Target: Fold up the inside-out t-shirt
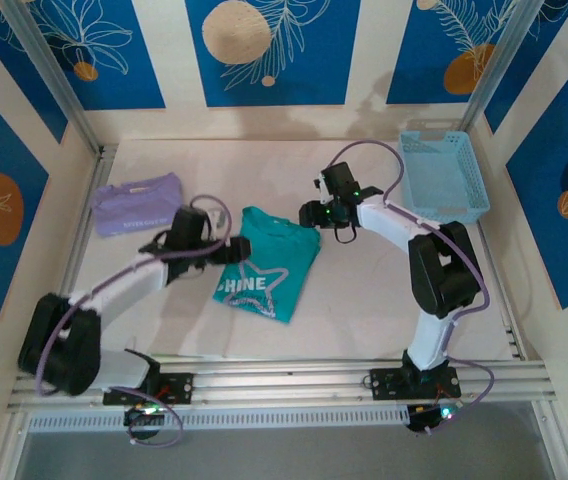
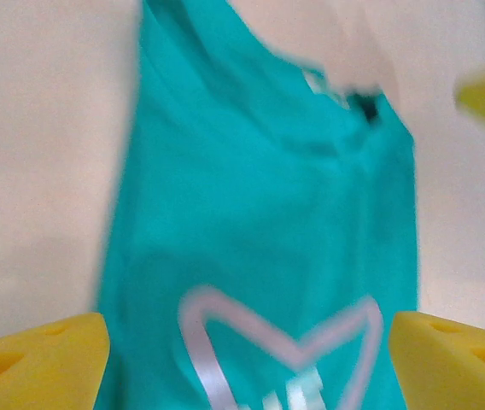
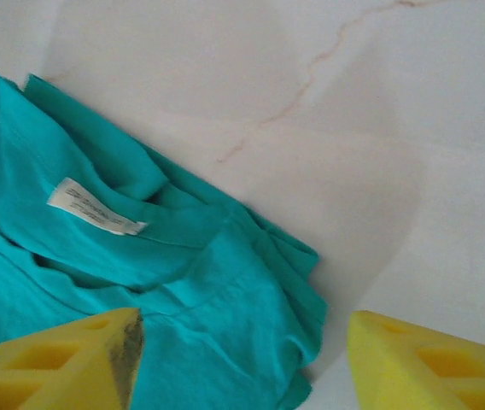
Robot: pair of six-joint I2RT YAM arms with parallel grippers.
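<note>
The inside-out t-shirt [image 1: 267, 263] lies folded into a narrow teal rectangle in the middle of the table, pale print facing up at its near end. My left gripper [image 1: 230, 249] hovers over its left edge, open; in the left wrist view the shirt [image 2: 268, 213] fills the space between the yellow fingers [image 2: 42, 359], with nothing gripped. My right gripper [image 1: 310, 215] stands open at the shirt's far right corner. In the right wrist view the collar with its white tag [image 3: 97, 207] and the bunched corner [image 3: 251, 299] lie under the gap of that gripper [image 3: 242, 363].
A folded lavender garment [image 1: 137, 203] lies at the back left, close to the left arm. A light blue basket [image 1: 444, 175] stands at the back right. Aluminium rails [image 1: 294, 378] run along the near edge, and walls close in the table's other sides.
</note>
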